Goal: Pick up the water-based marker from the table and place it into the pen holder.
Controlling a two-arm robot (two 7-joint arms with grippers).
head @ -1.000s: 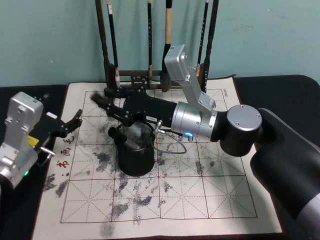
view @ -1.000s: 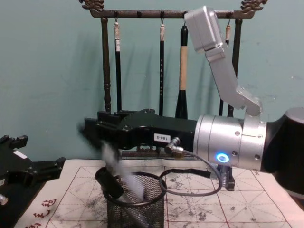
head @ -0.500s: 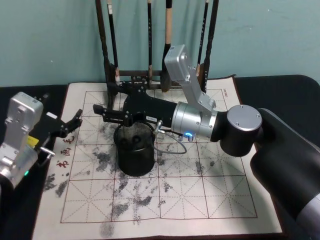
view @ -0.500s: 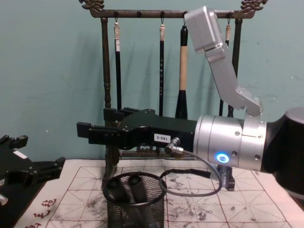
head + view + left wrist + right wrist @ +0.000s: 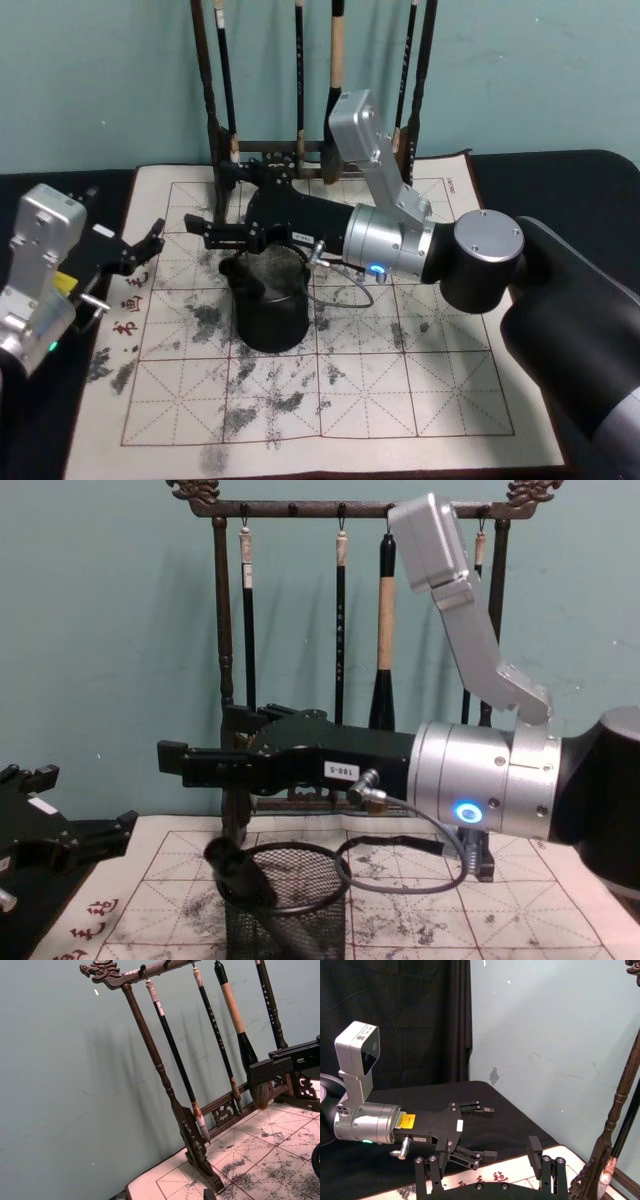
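Marker (image 5: 240, 873) rests inside the pen holder (image 5: 270, 305); right gripper (image 5: 208, 233) hovers above, jaws open, empty. Left gripper (image 5: 148, 247) idles open, far left.

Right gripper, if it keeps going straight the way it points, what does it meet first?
Likely the open black left gripper, parked straight ahead of the right gripper at the cream mat's left edge; relative height is unclear.
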